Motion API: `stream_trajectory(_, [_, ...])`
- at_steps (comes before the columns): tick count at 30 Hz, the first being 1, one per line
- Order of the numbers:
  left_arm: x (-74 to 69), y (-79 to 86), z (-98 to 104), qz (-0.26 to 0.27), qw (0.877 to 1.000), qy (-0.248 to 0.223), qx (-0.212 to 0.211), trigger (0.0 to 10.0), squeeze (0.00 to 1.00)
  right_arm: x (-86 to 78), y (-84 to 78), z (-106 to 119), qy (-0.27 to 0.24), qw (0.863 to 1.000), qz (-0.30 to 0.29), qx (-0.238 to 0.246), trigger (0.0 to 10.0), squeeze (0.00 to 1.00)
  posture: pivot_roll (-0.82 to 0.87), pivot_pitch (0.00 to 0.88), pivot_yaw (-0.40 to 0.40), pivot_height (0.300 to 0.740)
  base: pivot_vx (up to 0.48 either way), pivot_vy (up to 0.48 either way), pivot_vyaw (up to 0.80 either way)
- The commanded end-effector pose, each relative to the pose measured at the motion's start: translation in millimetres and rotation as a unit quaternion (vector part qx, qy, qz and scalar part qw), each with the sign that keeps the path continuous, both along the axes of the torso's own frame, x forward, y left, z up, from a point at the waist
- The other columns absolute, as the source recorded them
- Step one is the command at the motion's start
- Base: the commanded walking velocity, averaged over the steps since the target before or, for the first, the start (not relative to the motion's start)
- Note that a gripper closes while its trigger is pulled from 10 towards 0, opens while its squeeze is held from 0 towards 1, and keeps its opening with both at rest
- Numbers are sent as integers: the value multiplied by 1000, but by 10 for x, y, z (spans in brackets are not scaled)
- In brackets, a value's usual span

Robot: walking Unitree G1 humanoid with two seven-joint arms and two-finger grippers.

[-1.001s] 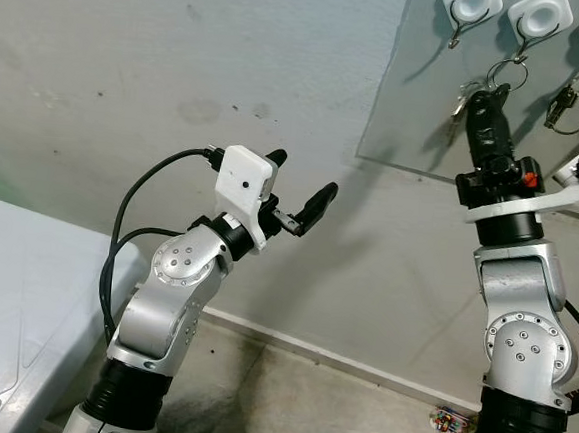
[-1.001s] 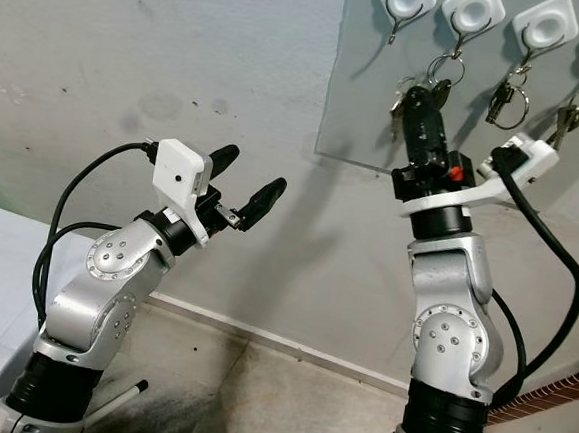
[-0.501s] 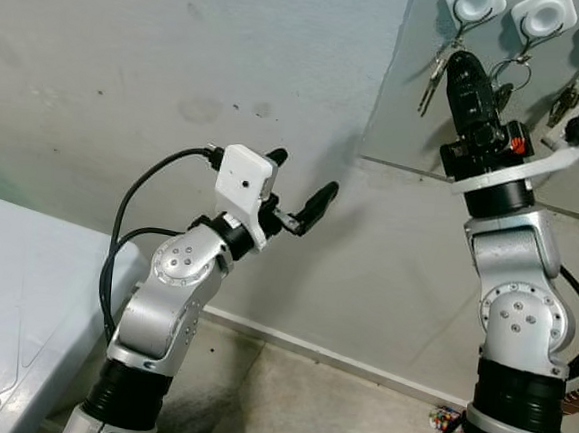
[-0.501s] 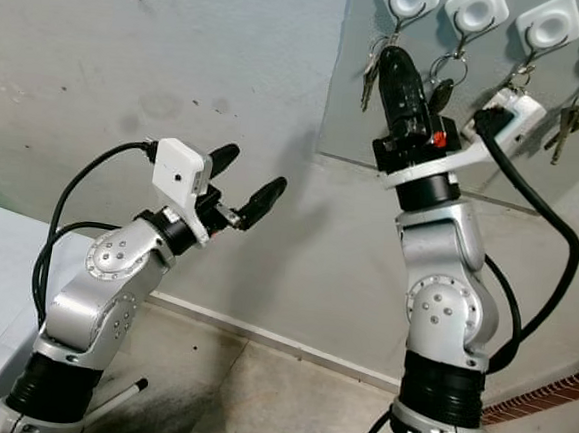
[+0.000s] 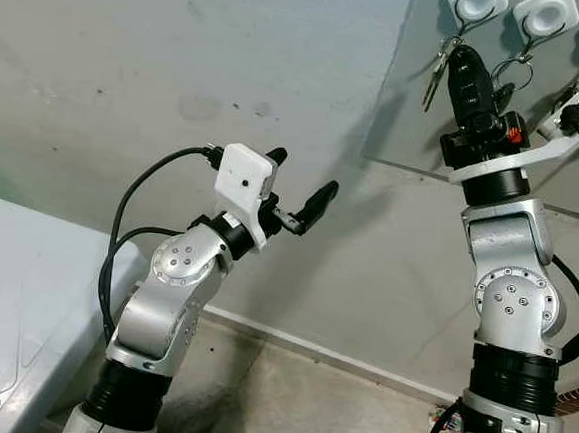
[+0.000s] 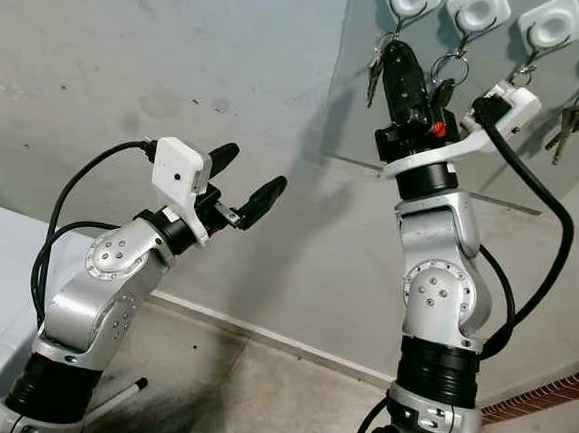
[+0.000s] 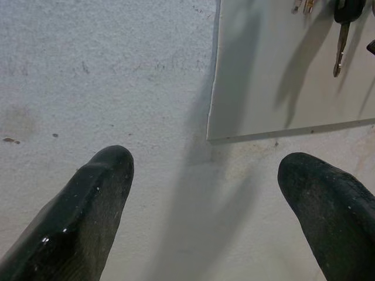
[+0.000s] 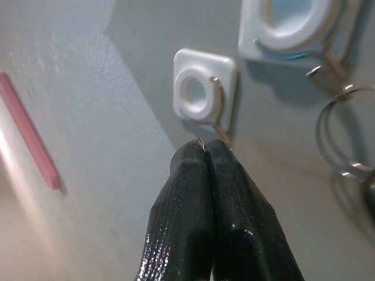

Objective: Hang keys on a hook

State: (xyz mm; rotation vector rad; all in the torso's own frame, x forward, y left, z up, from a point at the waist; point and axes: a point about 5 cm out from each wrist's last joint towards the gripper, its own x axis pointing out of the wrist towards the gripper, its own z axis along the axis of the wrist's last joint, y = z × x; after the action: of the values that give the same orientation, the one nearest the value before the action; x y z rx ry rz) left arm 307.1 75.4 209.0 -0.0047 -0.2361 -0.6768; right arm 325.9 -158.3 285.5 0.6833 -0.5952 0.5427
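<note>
My right gripper (image 5: 463, 60) is raised against the grey wall panel (image 5: 399, 105), just under the leftmost white hook (image 5: 475, 4). It is shut on the ring of a bunch of keys (image 5: 435, 74), which dangles to the left of the fingers. In the right wrist view the closed fingertips (image 8: 202, 149) pinch a thin wire right at the metal hook (image 8: 218, 111). My left gripper (image 5: 303, 174) is held open at chest height, away from the panel, with nothing between its fingers.
Other white hooks (image 5: 539, 14) to the right carry key rings (image 5: 512, 69). A pale table edge (image 5: 13, 285) lies at the lower left. Loose coloured wires (image 5: 444, 419) lie on the floor by the skirting.
My right gripper has gone up and left with the keys, a little closer to the leftmost hook. The left arm has stayed still.
</note>
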Motion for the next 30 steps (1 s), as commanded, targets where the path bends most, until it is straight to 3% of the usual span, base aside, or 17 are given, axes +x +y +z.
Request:
stream_trajectory(1, [-26, 11, 18, 1, 1000, -3, -2, 10000, 0, -19, 5, 57, -18, 1000, 3, 1, 10000, 0, 6, 138, 8, 740, 0, 0, 0])
stream_trajectory(12, [-29, 5, 15, -1, 1000, -2, -2, 10000, 0, -29, 10, 60, -21, 1000, 5, 10, 10000, 0, 3, 139, 13, 740, 0, 0, 0])
stream_trajectory(22, [-34, 16, 15, 1, 1000, -1, -2, 10000, 0, 19, -21, -40, 18, 996, 24, 83, 10000, 0, 10, 142, 13, 740, 0, 0, 0])
stream_trajectory(30, [-48, 16, 7, 1, 1000, 2, -3, 10000, 0, 11, 5, -149, 40, 995, 30, 89, 10000, 0, 10, 144, 11, 740, 0, 0, 0])
